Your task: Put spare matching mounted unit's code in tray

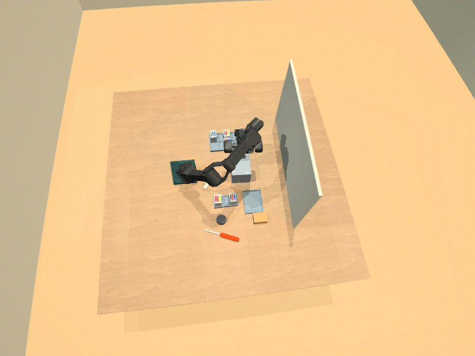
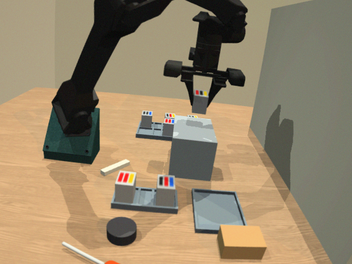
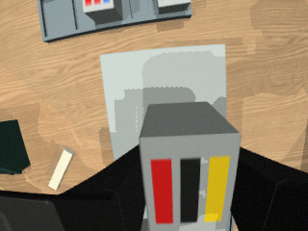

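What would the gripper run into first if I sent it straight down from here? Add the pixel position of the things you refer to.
Probably the gray box [image 1: 241,165] [image 2: 193,159] [image 3: 120,67]: the gripper [image 2: 200,103] [image 3: 180,148] points down, and its held spare [image 2: 199,104] [image 3: 190,144] appears above the box's far part. Depth is unclear, so it might just clear the edge.

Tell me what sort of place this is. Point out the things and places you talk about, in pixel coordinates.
Probably a robot workbench for sorting parts: a black arm's hand [image 2: 199,103] grips a color-striped block [image 2: 199,103] [image 3: 190,185], a compartmented rack [image 2: 145,208] holds similar blocks, and a screwdriver [image 1: 229,236] lies nearby.
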`<state>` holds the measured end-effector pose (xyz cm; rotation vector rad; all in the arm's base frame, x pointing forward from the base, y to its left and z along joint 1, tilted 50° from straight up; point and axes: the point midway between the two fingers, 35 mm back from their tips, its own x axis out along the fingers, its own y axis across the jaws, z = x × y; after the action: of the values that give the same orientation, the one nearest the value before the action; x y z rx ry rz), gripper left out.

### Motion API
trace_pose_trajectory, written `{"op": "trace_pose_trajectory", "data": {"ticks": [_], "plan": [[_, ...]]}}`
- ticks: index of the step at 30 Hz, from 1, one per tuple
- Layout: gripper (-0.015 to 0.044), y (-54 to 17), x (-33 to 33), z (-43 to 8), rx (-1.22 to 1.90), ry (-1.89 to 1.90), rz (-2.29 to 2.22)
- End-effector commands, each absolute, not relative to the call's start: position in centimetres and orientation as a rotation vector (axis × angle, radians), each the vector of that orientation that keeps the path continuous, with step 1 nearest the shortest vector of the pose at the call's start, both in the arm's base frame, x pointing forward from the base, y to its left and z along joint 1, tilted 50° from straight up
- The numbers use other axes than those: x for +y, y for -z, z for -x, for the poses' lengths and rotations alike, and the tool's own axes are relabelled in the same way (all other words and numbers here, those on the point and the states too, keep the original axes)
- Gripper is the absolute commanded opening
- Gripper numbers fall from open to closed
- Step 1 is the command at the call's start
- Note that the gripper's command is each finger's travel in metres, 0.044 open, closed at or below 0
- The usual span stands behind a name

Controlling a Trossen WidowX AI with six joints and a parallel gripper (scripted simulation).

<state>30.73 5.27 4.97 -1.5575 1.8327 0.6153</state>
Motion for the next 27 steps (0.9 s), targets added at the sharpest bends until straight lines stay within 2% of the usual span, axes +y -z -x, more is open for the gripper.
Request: {"op": "trace_pose_trajectory", "data": {"ticks": [1, 11, 21, 27], "plan": [[0.0000, -7.4, 3.2, -32.1, 1.821, -0.609, 1.572], [0.0000, -13.2, -3.3, -33.4, 1.842, -0.586, 1.604], [0.0000, -19.1, -9.7, -32.5, 1.897, -0.550, 1.629], [0.0000, -19.7, -10.4, -32.3, 1.906, -0.547, 1.633]]}}
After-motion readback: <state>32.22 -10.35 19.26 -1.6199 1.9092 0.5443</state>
